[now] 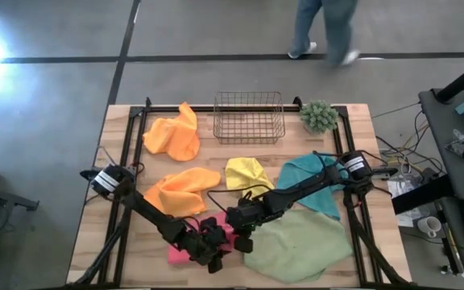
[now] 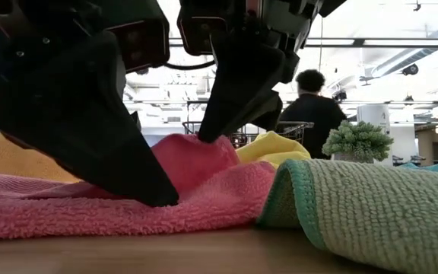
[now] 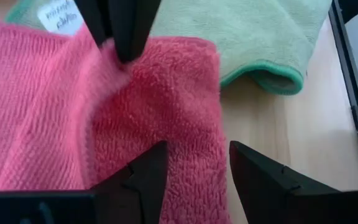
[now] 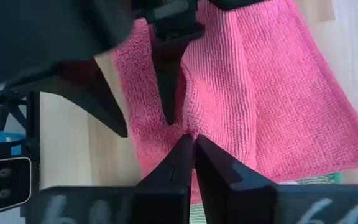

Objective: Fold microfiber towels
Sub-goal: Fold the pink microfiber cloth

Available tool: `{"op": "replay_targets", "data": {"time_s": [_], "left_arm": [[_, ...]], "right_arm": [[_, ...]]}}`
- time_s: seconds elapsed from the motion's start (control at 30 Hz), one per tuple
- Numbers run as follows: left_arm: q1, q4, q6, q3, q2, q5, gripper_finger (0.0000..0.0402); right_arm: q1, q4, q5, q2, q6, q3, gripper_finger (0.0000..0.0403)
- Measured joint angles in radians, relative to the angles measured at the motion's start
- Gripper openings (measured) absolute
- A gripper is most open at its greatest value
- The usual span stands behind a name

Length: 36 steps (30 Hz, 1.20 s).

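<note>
Right pincer (image 4: 193,144) pinches a pink towel (image 4: 260,93) fold; left pincer (image 3: 194,177) straddles its edge, parted.

I have both arms reaching inward and low over the near middle of the table, their wrists almost meeting; my left gripper (image 3: 194,177) points down with its two dark fingers parted, tips close to the surface; my right gripper (image 4: 193,149) comes in from the opposite side, angled steeply down, its fingers pressed together to a pinch at the tips; the two grippers sit just beside each other, nearly nose to nose
</note>
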Motion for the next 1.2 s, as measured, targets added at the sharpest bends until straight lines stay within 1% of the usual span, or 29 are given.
{"op": "replay_targets", "data": {"time_s": [0.1, 0.27, 0.33, 0.5, 0.77, 0.83, 0.93, 1.03, 1.13, 1.2], "left_arm": [[0.000, 0.004, -0.005, -0.002, 0.001, 0.009, 0.0157], [0.000, -0.010, 0.002, 0.002, -0.010, 0.020, 0.0157], [0.000, -0.031, -0.004, 0.004, -0.019, 0.019, 0.0157], [0.000, -0.175, -0.006, 0.029, -0.055, 0.004, 0.0157], [-0.029, -0.368, -0.007, 0.033, -0.178, -0.004, 0.0157], [-0.043, -0.450, -0.036, 0.035, -0.208, -0.005, 0.0157], [-0.060, -0.592, -0.102, 0.034, -0.246, -0.012, 0.0157], [-0.083, -0.705, -0.154, 0.030, -0.276, -0.014, 0.0157], [-0.111, -0.728, -0.193, 0.030, -0.293, -0.013, 0.0157], [-0.130, -0.710, -0.232, 0.030, -0.294, -0.013, 0.0157]], "right_arm": [[-0.002, -0.002, 0.016, -0.018, 0.000, 0.000, 0.0009], [-0.014, -0.070, 0.130, -0.051, 0.000, 0.000, 0.0009], [-0.026, -0.082, 0.141, -0.055, 0.004, 0.000, 0.0009], [-0.049, -0.114, 0.141, -0.043, 0.071, 0.000, 0.0009], [-0.057, -0.141, 0.140, -0.026, 0.122, 0.000, 0.0009], [-0.061, -0.154, 0.146, -0.026, 0.124, 0.000, 0.0012], [-0.064, -0.163, 0.154, -0.026, 0.124, 0.000, 0.0029], [-0.064, -0.163, 0.155, -0.026, 0.124, 0.000, 0.0056], [-0.064, -0.164, 0.155, -0.036, 0.120, 0.000, 0.0088], [-0.062, -0.164, 0.130, -0.048, 0.104, 0.003, 0.0106]]}}
